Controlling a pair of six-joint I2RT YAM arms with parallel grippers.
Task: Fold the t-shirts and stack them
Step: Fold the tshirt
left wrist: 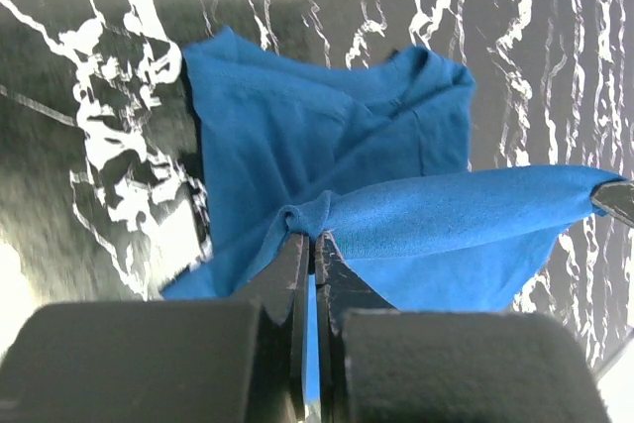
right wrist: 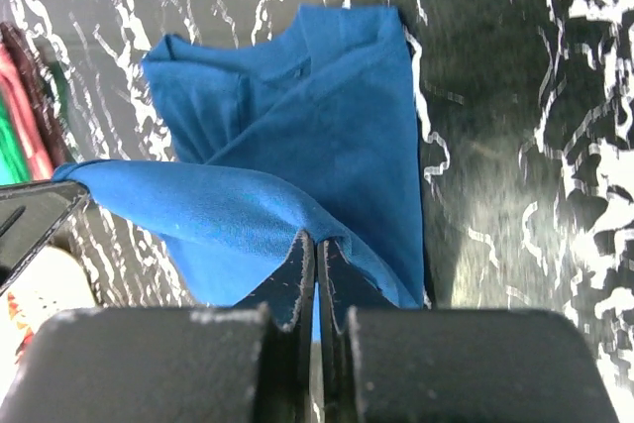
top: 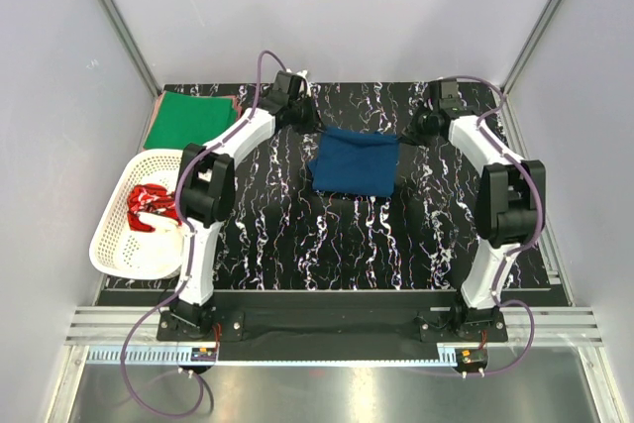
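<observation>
- The navy blue t-shirt (top: 355,165) lies mid-way across the black marbled table (top: 396,235), its far edge lifted and stretched taut between 2 grippers.
- The left gripper (left wrist: 315,245) is pressed together, pinching that edge's left corner; cloth bunches at its tips.
- The right gripper (right wrist: 317,245) is clamped the same way on the right corner.
- Far left of the blue shirt, a green t-shirt (top: 188,118) lies folded flat; a reddish edge (top: 236,103) peeking from under it may be another shirt, hard to tell.
- Left of the blue shirt and nearer, a white basket (top: 119,250) holds 1 crumpled red t-shirt (top: 151,207) with white print.
- The left arm (top: 203,185) hides the basket's right rim.
</observation>
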